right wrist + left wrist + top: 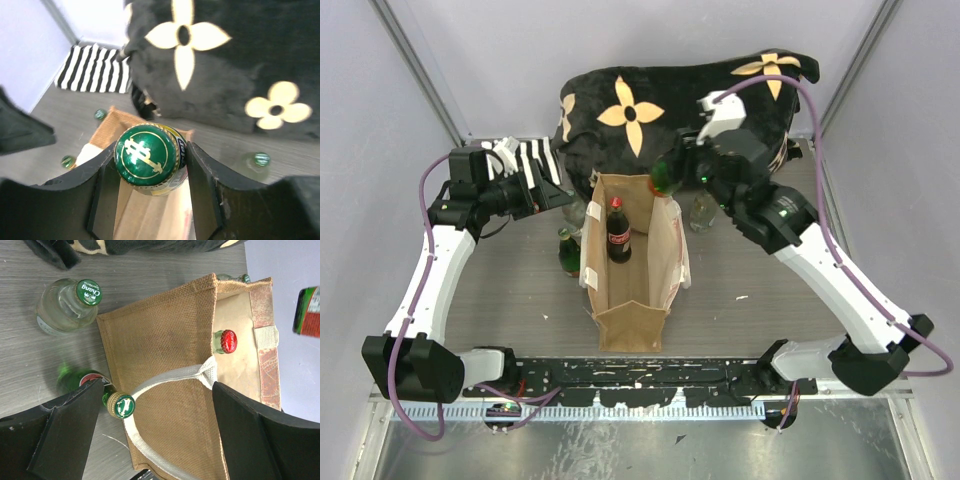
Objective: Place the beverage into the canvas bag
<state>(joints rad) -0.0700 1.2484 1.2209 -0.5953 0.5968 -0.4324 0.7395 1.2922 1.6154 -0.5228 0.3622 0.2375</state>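
The tan canvas bag (632,300) stands open mid-table with a red-capped cola bottle (618,232) upright inside. My right gripper (675,172) is shut on a green bottle with a green and gold cap (146,156), and holds it above the bag's far right corner. The bag's open mouth (107,131) lies below the held bottle. My left gripper (552,195) is open beside the bag's left wall. In the left wrist view the bag wall (165,335) and its cream handle (165,377) lie between the black fingers (75,425).
A green bottle (568,252) stands against the bag's left side, with a clear Chang bottle (67,305) behind it. Another clear bottle (703,212) stands right of the bag. A black flowered cushion (650,100) and a striped cloth (535,160) lie at the back.
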